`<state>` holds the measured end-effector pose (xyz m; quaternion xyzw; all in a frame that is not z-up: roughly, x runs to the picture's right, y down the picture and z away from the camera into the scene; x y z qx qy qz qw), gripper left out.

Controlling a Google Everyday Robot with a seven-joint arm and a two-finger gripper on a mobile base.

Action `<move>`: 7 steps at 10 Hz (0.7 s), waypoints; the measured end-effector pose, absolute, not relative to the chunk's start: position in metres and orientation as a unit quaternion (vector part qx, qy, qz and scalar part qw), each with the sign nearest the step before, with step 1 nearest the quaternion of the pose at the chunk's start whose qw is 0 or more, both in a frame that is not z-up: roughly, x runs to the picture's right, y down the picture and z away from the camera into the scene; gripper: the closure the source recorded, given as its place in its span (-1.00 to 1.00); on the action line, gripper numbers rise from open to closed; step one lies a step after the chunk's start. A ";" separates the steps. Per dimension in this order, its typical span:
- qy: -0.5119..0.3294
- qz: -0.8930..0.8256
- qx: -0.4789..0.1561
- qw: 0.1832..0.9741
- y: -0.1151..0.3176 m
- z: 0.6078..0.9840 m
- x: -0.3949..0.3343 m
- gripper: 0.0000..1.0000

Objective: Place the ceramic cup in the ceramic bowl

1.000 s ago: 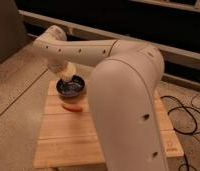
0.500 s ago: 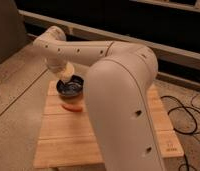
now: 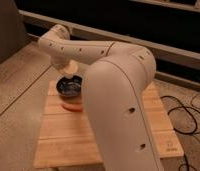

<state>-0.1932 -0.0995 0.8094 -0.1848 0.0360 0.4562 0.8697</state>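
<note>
The ceramic bowl [image 3: 69, 87], dark with pale marks inside, sits at the far left of the wooden table [image 3: 68, 140]. My gripper [image 3: 69, 73] is at the end of the white arm, directly over the bowl and well above its rim. A small cream shape [image 3: 70, 67] at the gripper, high above the bowl, looks like the ceramic cup. The wrist hides how the cup is held.
A thin orange-red object [image 3: 72, 106] lies on the table just in front of the bowl. My large white arm [image 3: 118, 100] covers the table's middle and right. Black cables [image 3: 185, 112] lie on the floor to the right. A low ledge [image 3: 158, 47] runs behind.
The arm's end stays over the bowl with the cream shape at it; it has sunk at most slightly. Nothing else has moved.
</note>
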 end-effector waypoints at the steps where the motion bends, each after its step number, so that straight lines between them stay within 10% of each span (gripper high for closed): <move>1: 0.039 0.460 -0.189 0.867 -0.098 0.817 -0.193 1.00; 7: 0.067 0.430 -0.246 0.866 -0.077 0.885 -0.207 1.00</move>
